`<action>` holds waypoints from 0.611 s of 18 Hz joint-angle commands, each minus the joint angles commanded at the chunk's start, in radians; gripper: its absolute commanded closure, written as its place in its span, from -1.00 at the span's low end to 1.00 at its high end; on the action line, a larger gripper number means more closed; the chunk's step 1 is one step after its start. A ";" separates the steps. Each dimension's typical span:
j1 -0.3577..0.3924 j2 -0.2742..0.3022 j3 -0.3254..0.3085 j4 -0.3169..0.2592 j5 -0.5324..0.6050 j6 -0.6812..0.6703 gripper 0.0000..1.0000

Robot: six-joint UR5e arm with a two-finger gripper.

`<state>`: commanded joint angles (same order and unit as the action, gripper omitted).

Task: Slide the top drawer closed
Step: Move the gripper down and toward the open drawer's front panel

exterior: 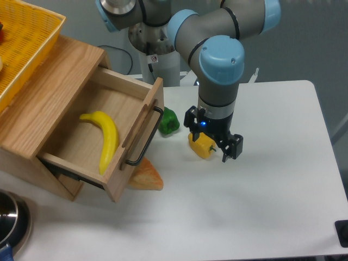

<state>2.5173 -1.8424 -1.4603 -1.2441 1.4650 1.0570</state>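
Drawer front lay to the camera-left of the hand, with peppers between them.

The top drawer (103,142) stood pulled well out of its cabinet (51,87), a banana (106,138) lying inside; its front panel and long black bar handle (145,137) ran diagonally from upper right to lower left, facing the hand (213,139). The hand hung over the tabletop (261,185) with its 2 fingers spread and empty, nearer the camera than the yellow pepper (201,145). A green pepper (169,120) sat just beside the handle's upper end, and an orange wedge-shaped piece (145,176) lay touching or nearly touching the front's lower corner. A push would likely need to go toward upper left, square to that front, and the 2 peppers crowded the approach path.
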 joint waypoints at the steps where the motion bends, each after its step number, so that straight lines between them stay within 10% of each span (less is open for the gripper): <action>1: -0.002 0.014 -0.003 -0.002 -0.003 0.000 -0.87; 6: -0.020 0.034 -0.028 -0.014 0.000 -0.003 0.19; 11: -0.047 0.034 -0.060 -0.014 0.002 -0.005 0.85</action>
<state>2.4698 -1.8085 -1.5202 -1.2579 1.4665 1.0523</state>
